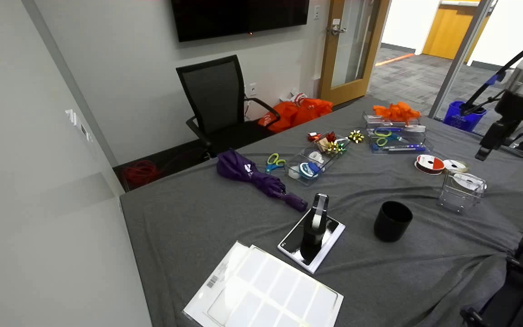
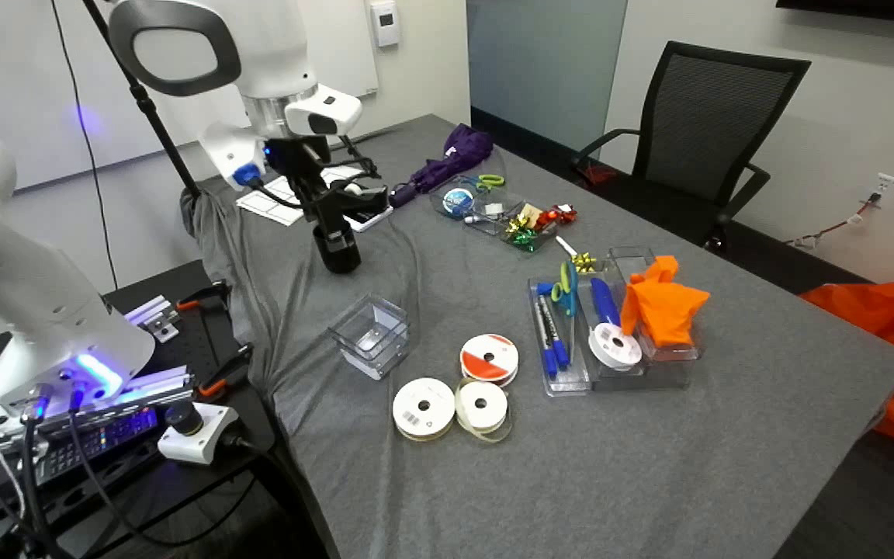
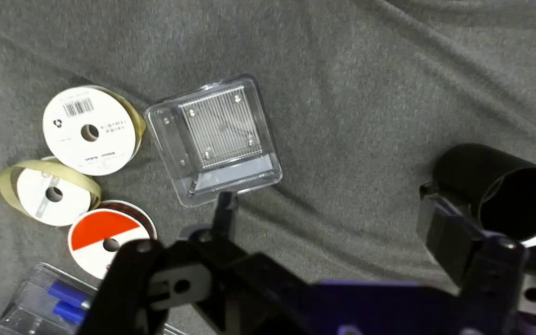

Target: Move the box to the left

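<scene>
Closest to the wrist camera, the Robotiq gripper (image 3: 327,195) has its dark fingers (image 3: 449,242) set wide apart, and grey tablecloth (image 3: 351,102) shows through the broad gap between them. From there one fingertip overlaps the rim of a clear plastic box (image 3: 224,125) and the other overlaps a black cup (image 3: 472,172); an exterior view shows the gripper hanging in the air, apart from box and cup alike.

White and jointed, the Franka Panda arm (image 2: 28,279) is partly cut off by the frame, with its wrist high over the tablecloth and the gripper aimed downward at a slight lean. The exact spot beneath the fingertips cannot be told.

Square and see-through, with a ribbed floor, the box sits mouth-up near the cup but apart from it; seen from the wrist, it lies between the cup and three ribbon spools (image 2: 493,396) bunched close together. On the cup's side away from the box is a flat black-and-white box (image 1: 293,240) bearing a dark upright object (image 1: 314,229), and farther off that way a purple umbrella (image 1: 266,182). Well apart from the cup, a clear organizer tray (image 2: 570,384) holds blue markers (image 2: 561,349).
</scene>
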`<state>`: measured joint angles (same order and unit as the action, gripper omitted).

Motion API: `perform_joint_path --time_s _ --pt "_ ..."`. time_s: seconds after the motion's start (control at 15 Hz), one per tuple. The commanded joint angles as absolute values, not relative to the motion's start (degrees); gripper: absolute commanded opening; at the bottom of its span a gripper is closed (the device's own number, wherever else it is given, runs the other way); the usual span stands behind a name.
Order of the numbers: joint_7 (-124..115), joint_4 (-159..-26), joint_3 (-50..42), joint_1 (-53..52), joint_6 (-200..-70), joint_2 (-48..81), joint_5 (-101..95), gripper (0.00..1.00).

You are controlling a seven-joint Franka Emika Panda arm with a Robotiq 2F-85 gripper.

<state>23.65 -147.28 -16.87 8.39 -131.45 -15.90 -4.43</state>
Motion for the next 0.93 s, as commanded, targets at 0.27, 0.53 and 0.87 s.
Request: perform_joint_path --time_s 0.27,0.53,0.87 --pt "40.20 -145.74 -16.45 8.08 -135.62 -6.97 5.06 1.00" --pt "42.84 -144.77 -16.20 8.43 -136.61 -4.02 6.52 1.00" --pt "46.25 -145.19 -16.74 9.24 -137.23 -1.92 6.74 1.00"
